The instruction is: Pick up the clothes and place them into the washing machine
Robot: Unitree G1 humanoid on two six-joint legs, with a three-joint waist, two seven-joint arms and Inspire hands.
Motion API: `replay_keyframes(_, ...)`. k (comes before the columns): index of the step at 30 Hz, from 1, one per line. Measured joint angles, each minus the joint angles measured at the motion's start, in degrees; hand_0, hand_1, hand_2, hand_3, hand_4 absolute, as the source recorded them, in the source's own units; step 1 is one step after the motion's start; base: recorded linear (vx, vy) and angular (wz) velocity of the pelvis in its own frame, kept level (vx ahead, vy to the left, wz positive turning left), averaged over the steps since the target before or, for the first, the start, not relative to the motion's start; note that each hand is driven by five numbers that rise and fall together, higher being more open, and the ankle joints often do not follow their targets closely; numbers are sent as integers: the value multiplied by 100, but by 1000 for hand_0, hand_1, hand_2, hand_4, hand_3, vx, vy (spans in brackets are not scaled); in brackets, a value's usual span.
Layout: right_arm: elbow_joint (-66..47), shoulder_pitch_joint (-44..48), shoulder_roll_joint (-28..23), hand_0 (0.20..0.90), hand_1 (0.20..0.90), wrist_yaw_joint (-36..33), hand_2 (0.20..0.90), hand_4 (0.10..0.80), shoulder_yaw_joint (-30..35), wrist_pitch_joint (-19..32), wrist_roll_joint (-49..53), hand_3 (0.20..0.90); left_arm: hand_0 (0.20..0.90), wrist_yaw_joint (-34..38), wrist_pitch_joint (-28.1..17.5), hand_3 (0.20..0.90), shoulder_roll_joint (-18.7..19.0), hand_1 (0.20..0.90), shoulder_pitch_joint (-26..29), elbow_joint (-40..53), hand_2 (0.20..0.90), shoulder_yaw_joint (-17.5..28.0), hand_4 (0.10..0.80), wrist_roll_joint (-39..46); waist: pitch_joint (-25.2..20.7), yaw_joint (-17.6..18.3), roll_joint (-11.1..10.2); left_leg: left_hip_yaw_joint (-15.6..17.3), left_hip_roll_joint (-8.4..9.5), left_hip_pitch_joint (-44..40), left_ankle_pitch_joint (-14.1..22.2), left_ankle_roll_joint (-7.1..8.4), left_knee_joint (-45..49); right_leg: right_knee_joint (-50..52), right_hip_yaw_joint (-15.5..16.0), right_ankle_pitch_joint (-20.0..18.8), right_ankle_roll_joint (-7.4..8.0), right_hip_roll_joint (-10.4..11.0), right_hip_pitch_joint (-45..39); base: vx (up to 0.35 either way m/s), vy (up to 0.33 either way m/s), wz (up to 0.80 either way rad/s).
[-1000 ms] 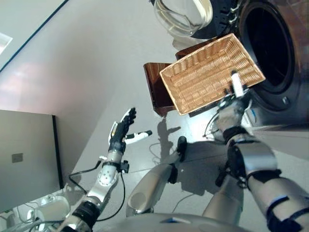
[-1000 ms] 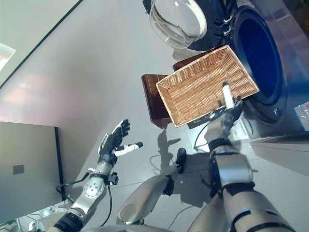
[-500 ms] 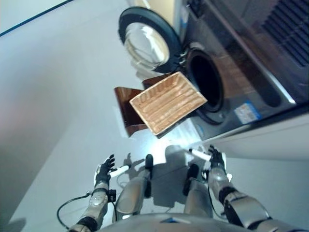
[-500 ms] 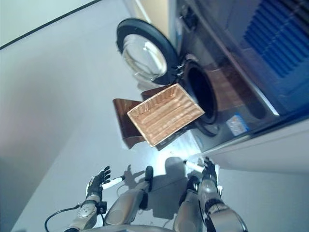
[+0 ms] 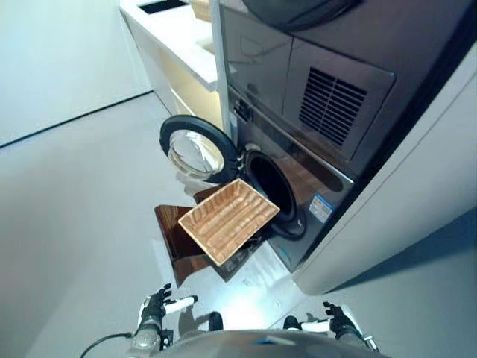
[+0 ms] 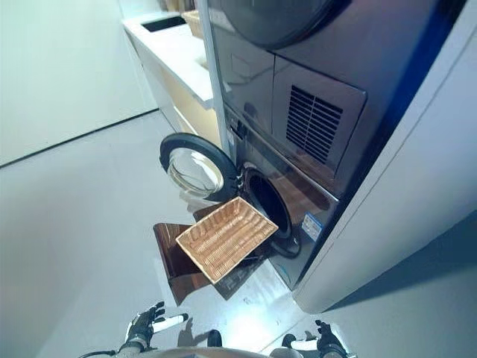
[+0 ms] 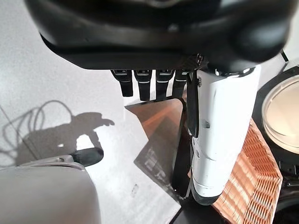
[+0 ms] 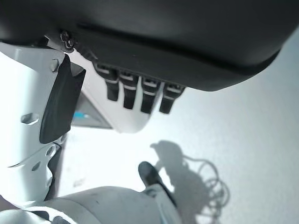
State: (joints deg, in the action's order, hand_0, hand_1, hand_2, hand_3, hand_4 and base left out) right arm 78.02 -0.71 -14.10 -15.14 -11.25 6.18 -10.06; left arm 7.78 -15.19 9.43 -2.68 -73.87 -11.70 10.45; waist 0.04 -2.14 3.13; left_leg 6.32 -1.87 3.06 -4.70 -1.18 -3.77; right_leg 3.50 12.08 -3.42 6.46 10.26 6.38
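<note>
Looking down from the head camera, I see my left hand (image 5: 154, 307) low at the bottom edge on the left, fingers spread and relaxed, white-covered thumb jutting toward the middle, gripping nothing. Its wrist view confirms it: the fingers (image 7: 142, 84) hang straight and empty.

Further in, a dark brown stand (image 5: 173, 237) sits on the floor, and a wicker basket (image 5: 227, 218) rests tilted on it, touching or just short of the washer's opening. The basket's long axis runs diagonally, from its near-left corner up toward the drum opening (image 5: 270, 188) at the right. I can see only woven bottom in it; no clothes show anywhere in these views, so I cannot tell where they are.

The round glass door (image 5: 195, 148) stands swung wide open to the left of the washing machine (image 5: 298, 186). A second appliance (image 5: 328, 67) is stacked above it, and a white worktop (image 5: 175, 33) stretches away behind.

At the bottom right, my right hand (image 5: 337, 322) hovers above the floor, released, with its fingers (image 8: 133, 88) straight and empty.
</note>
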Motion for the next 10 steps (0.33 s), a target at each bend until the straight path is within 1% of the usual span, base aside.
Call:
replay_keyframes(2,5,-27,0,900,900,63,900,800,47,0,1,900,900,-120,189,900,7,900,6,-164,900,44,800,-171,-57,14,-9,19,-20,-76,-2,3,-33,16,-21,9,-12,-21,-7,23,-26,-7)
replay_keyframes(6,93,-69,0,900,900,176,900,800,248,-8,34,900,900,-296,376,900,15,900,-22,-322,900,76,800,-310,-118,79,-12,33,-39,-228,2,10,-46,2,-28,17,-21,-35,-179,45,-13,-1)
replay_keyframes(10,159,-36,-12,900,900,268,900,800,248,-11,39,900,900,-344,398,900,22,900,-98,-322,900,90,800,-407,-232,135,-15,82,-42,-268,5,9,-99,-8,-51,14,-16,-34,-204,25,-1,-5)
